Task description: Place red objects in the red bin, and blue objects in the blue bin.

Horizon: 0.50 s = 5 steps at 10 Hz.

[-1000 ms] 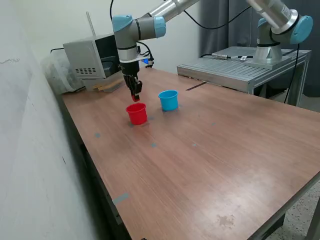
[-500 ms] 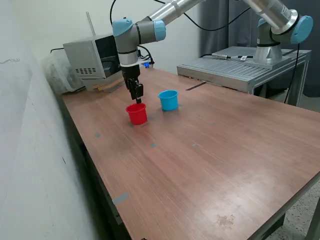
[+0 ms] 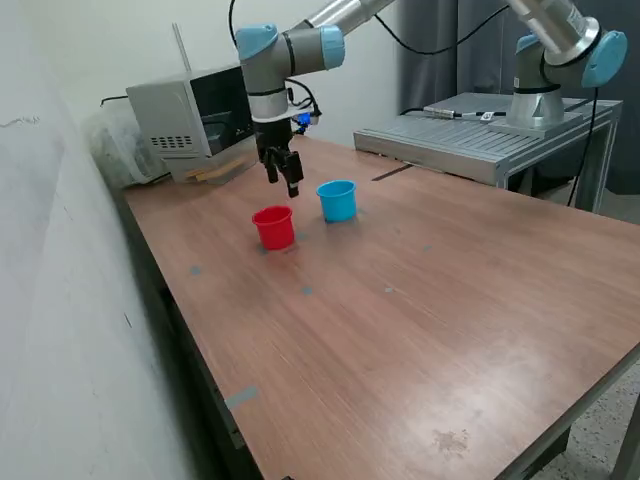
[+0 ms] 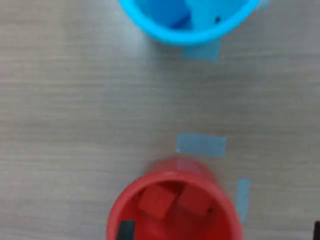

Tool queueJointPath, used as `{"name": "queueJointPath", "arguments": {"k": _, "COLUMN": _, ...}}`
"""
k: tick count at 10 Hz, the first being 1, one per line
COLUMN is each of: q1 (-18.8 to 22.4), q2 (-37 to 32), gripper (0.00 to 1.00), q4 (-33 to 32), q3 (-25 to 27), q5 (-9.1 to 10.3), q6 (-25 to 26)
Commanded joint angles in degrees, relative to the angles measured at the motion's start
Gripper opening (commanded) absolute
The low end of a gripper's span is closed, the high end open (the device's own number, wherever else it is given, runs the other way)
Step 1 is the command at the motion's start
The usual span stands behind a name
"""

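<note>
The red cup (image 3: 273,227) and the light blue cup (image 3: 337,200) stand side by side on the wooden table (image 3: 420,300). My gripper (image 3: 291,186) hangs above the table between the two cups, empty. In the wrist view the red cup (image 4: 114,220) holds two red cubes (image 4: 156,202) (image 4: 195,200). The blue cup (image 4: 165,34) shows one dark blue cube (image 4: 176,16) inside; a second is not visible. A dark fingertip (image 4: 126,231) shows at the frame edge, far from the other one, so the jaws stand open.
A grey box-shaped device (image 3: 180,120) stands at the table's back, behind the arm. A second robot arm (image 3: 550,50) stands on a metal platform (image 3: 480,135) at the exterior view's right. Small blue tape patches (image 4: 201,145) lie on the table by the cups.
The gripper held a red cube just over the red cup one second ago. Now it is empty, has risen and has moved toward the exterior view's right, between the cups.
</note>
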Motion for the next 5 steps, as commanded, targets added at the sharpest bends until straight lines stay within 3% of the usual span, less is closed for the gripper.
{"name": "queueJointPath", "arguments": {"k": 1, "q1": 3.37, "q2": -12.81, "gripper": 1.00, "q4": -0.21, "q3": 12.95, "q5": -0.01, "q6": -0.25}}
{"name": "queueJointPath", "arguments": {"k": 5, "q1": 5.05, "q2": -30.47, "gripper": 1.00, "q4": 0.14, "q3": 29.99, "q5": -0.19, "q6": 0.01}}
